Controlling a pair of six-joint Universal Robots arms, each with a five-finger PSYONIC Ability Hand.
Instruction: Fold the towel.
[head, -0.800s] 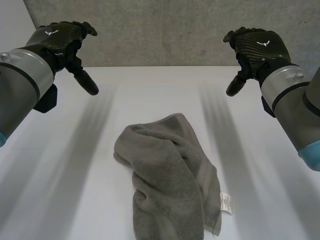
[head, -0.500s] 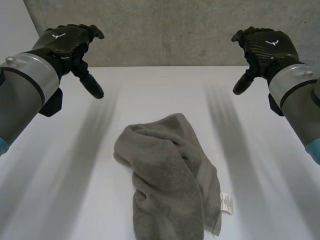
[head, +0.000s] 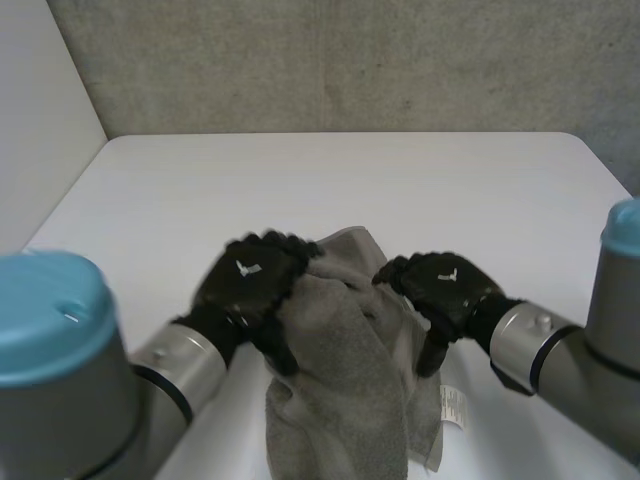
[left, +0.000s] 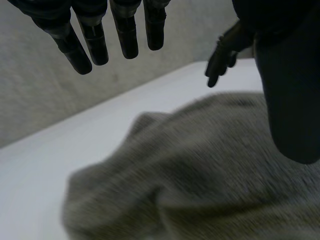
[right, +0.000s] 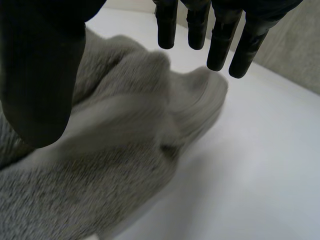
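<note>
Two arms, raised a moment ago, are now down at the crumpled towel (head: 340, 390), six o'clock on the bench (head: 350, 180): left robot hand (head: 248, 285) at nine, right robot hand (head: 445, 290) at three. Left wrist view: fingers (left: 92, 40) straight, released above the towel (left: 200, 165). Right wrist view: fingers (right: 220, 45) likewise released; grasping looks next.

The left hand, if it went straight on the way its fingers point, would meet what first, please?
Most likely the crumpled grey terry towel, just below the straight fingers of the black left hand; depth is unclear.

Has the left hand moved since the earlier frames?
Yes. The left hand has come down from high near the table's far edge to the left side of the gray towel, fingers straight.
</note>
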